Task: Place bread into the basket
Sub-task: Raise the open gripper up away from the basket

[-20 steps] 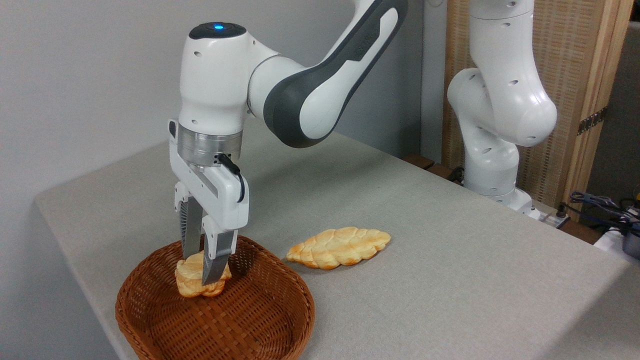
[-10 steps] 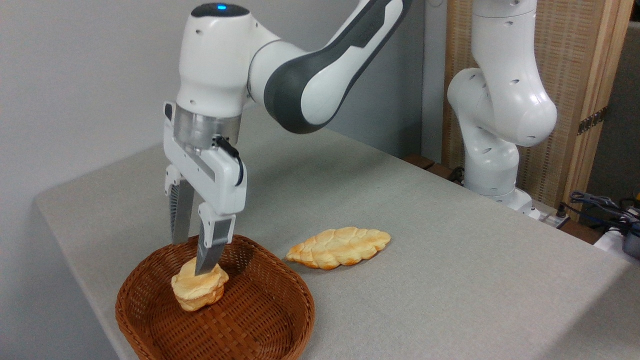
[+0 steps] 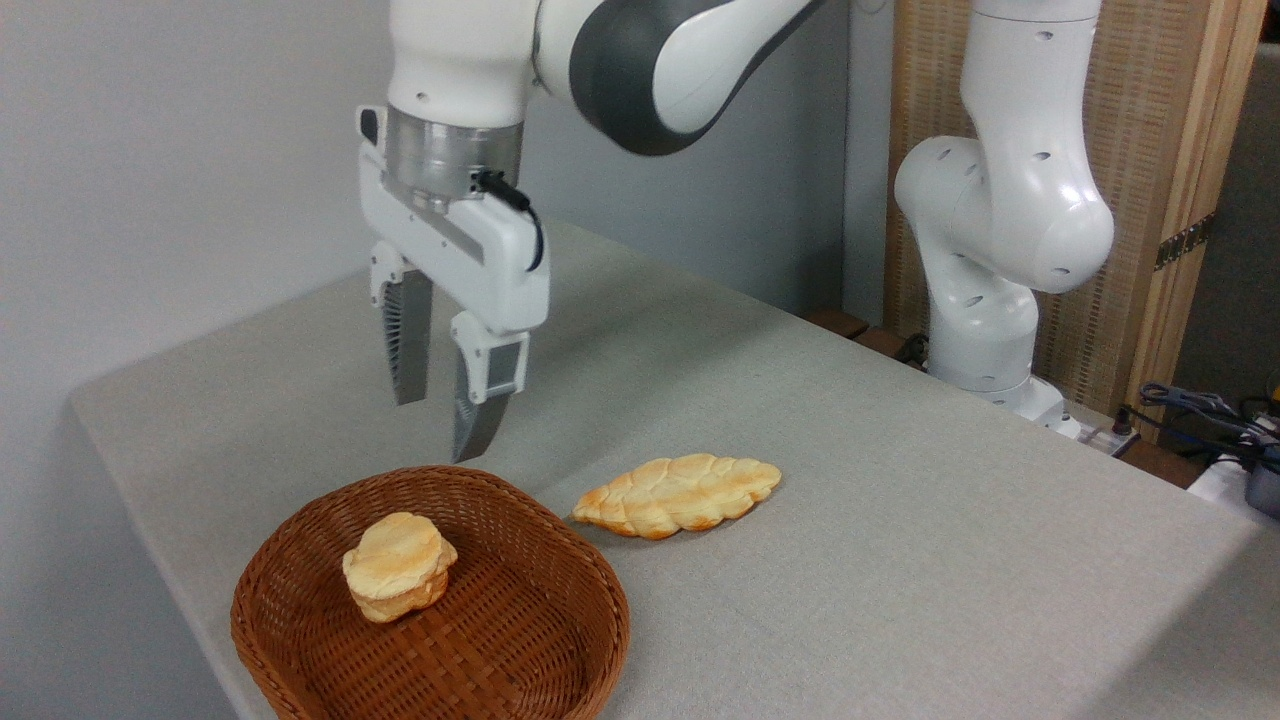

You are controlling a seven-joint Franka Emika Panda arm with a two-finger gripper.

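The gripper (image 3: pixel 443 425) is rising clear of the basket (image 3: pixel 590 575), jaws apart and empty, having let go a moment ago; the bread (image 3: pixel 398 565) is sitting alone inside it, so the task looks done; the braided loaf (image 3: pixel 678 494) is lying on the counter (image 3: pixel 900 520) beside it.

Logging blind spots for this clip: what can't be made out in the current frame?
- Basket: its near rim is cut off by the bottom edge of the only view.
- Bun: its underside is hidden, so how it rests on the weave is unclear.
- Arm above the gripper: cropped by the top edge.
- Cables at far right: small, run off the right edge.
- Flat loaf: far side hidden.
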